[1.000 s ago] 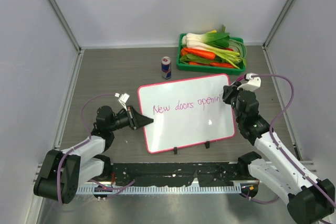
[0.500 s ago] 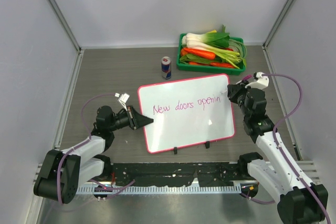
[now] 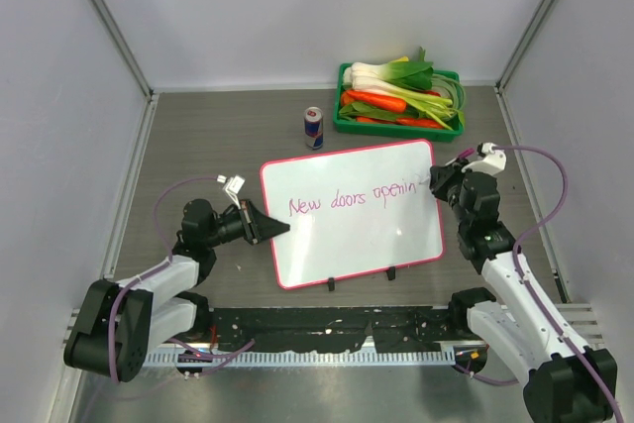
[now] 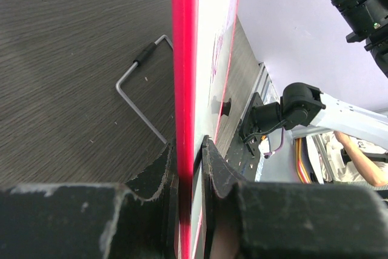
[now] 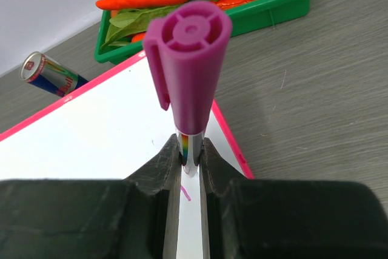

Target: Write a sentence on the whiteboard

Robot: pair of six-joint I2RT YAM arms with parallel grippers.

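Observation:
The whiteboard (image 3: 357,240) with its pink-red frame stands tilted at the table's middle. The sentence (image 3: 352,201) in pink cursive reads "New doors openin", and its end runs under my right gripper (image 3: 437,182). That gripper is at the board's upper right edge, shut on a marker (image 5: 189,59) with a purple cap, tip down on the whiteboard (image 5: 109,131). A short pink stroke shows between the jaws. My left gripper (image 3: 282,229) is shut on the board's left edge, whose red frame (image 4: 185,59) sits between the left fingers (image 4: 215,162).
A green tray (image 3: 342,124) of carrots and leafy vegetables sits at the back right. A drink can (image 3: 314,128) stands beside it, just behind the board. A wire stand (image 4: 136,89) props the board from behind. Grey walls close in both sides.
My right gripper has shifted right, toward the board's right edge, with the marker in it. The left gripper and the board have not moved.

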